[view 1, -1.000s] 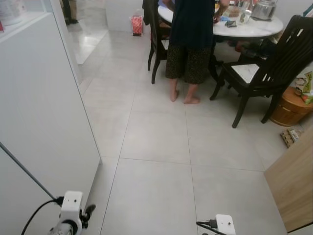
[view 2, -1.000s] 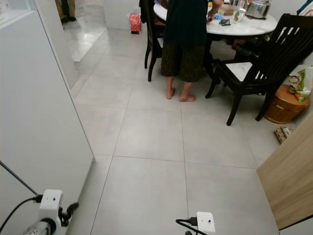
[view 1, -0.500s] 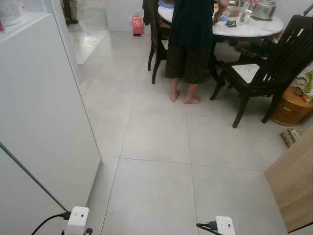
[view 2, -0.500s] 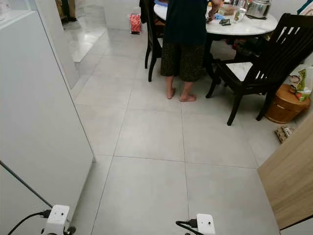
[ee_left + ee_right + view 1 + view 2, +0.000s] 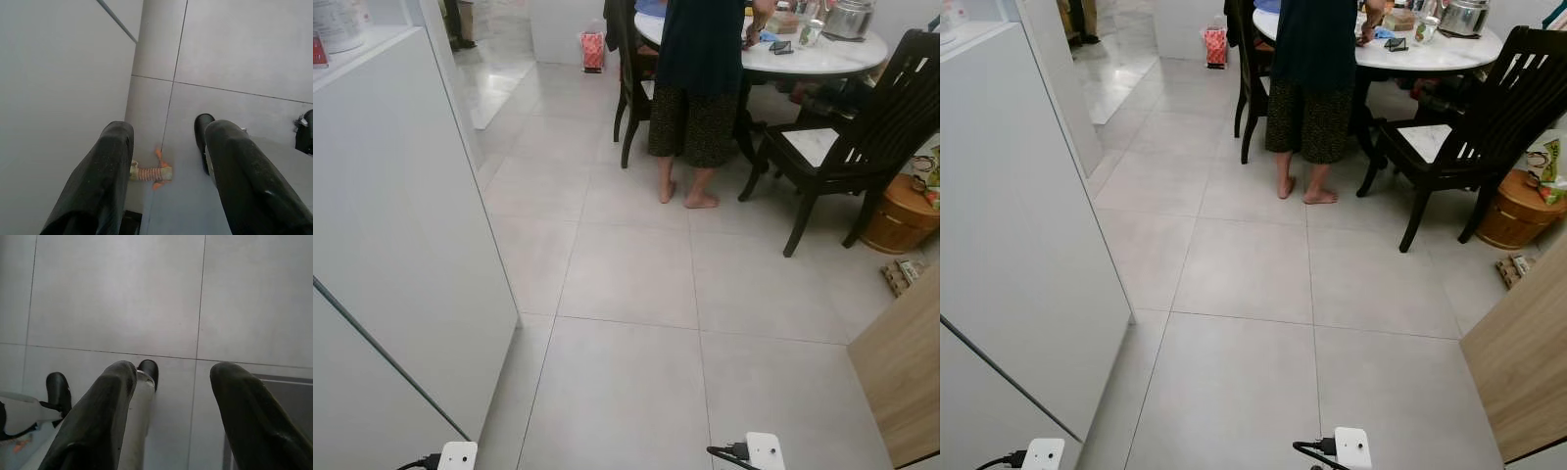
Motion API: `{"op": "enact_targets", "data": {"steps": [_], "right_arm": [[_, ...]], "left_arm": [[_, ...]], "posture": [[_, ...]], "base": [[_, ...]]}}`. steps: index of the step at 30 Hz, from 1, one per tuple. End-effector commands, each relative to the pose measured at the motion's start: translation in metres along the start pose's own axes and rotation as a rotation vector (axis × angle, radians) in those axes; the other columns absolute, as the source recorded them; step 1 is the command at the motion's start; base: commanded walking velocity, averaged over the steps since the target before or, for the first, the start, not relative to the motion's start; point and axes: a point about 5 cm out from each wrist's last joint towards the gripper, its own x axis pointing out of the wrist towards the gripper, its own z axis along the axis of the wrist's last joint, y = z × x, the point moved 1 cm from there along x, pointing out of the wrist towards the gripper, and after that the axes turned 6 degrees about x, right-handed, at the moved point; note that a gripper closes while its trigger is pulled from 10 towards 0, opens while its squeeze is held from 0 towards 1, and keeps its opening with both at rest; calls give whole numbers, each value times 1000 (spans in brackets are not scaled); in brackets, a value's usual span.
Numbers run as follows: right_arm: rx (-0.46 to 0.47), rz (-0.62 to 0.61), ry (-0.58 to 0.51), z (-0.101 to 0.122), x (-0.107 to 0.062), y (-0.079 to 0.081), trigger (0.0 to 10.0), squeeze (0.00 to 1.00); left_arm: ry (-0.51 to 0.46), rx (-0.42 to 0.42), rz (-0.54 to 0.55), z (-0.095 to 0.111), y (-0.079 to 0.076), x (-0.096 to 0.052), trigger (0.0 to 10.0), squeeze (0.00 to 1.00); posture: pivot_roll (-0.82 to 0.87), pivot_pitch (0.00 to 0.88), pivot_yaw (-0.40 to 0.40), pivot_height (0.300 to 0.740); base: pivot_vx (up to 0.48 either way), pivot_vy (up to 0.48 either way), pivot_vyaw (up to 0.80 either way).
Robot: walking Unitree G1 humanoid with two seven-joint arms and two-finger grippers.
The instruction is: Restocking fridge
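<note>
Your left arm (image 5: 457, 456) pokes in at the bottom left of the head view, your right arm (image 5: 764, 451) at the bottom centre-right, both hanging low. The left gripper (image 5: 166, 161) and right gripper (image 5: 171, 401) each point down, fingers spread apart, nothing between them.

The left arm (image 5: 456, 456) has dropped lower.
</note>
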Motion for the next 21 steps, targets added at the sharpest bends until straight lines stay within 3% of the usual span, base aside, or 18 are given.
{"op": "enact_targets", "data": {"steps": [1,21], "right_arm": [[-21,-9,1,-3,-1,-3,10000,0],[-58,-3,31,-7,0,1,10000,0]], "left_arm": [[21,4,-19,-10,-4,-2,10000,0],[33,20,-49,-17,-8,-3,10000,0]], "posture": [[-110,0,-66,740],[-114,0,-36,740]], "base": [[0,0,463],[0,0,783]]}}
